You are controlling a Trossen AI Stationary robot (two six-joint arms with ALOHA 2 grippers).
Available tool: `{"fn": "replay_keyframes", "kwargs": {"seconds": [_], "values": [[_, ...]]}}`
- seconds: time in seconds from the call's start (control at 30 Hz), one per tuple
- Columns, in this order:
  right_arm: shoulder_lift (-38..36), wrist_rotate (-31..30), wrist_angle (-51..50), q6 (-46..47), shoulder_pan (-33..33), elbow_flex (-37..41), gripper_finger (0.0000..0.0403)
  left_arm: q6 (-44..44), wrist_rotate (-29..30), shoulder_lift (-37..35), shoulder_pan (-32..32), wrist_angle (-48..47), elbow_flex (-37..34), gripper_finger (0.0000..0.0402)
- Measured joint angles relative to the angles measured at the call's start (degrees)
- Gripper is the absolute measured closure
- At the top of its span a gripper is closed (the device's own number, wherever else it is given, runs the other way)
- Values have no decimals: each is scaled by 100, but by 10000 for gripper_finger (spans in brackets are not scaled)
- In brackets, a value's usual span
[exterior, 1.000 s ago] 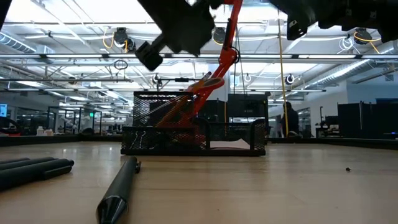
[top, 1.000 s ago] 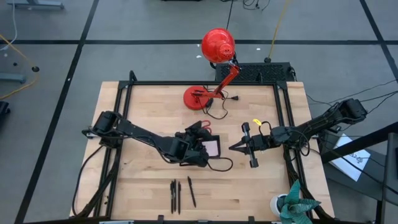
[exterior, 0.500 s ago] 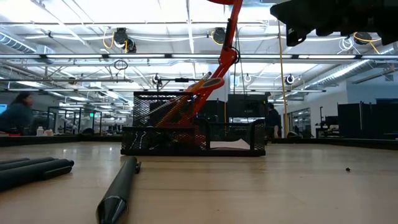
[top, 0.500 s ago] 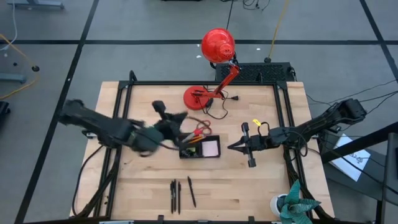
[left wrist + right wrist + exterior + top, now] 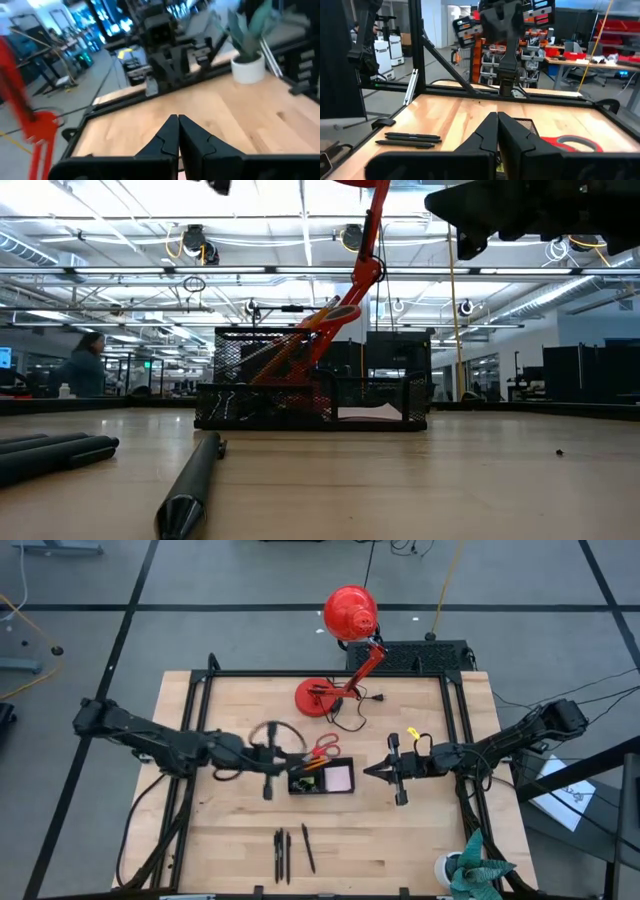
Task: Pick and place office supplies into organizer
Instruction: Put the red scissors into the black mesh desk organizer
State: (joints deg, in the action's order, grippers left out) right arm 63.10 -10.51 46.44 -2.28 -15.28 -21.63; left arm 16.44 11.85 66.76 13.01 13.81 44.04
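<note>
Pale wooden table (image 5: 230,830) inside a black frame, open workshop beyond — four black pens (image 5: 290,850) lie near the front edge. The black mesh organizer (image 5: 322,780) sits mid-table, red-handled scissors (image 5: 325,747) leaning in it. Left gripper (image 5: 283,761) and right gripper (image 5: 368,772) flank it, both pinched closed, empty.

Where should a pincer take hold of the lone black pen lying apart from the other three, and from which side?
Grip the lone black pen at mid-barrel, coming straight down from above. It lies flat on the bare table, with a clear gap to the other three pens, so fingers can probably straddle its narrow width. The left pincer is arguably the nearer.
</note>
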Motion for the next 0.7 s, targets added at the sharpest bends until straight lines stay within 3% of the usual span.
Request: {"fn": "replay_keyframes", "kwargs": {"seconds": [0.23, 0.43, 0.53, 0.7], "values": [[12, -90, -282, 191, 45, -4, 399, -285, -128, -1410, -16, 561, -1232, 396], [82, -316, -300, 706, 246, -4, 394, -663, 38, -1621, -136, 1014, -2273, 398], [194, -317, -353, 980, 418, -4, 367, -669, 40, -1637, -91, 1884, -2807, 390], [524, -302, -481, 1506, 867, -212, 285, -838, 62, -1625, -83, 2663, -3535, 382]]}}
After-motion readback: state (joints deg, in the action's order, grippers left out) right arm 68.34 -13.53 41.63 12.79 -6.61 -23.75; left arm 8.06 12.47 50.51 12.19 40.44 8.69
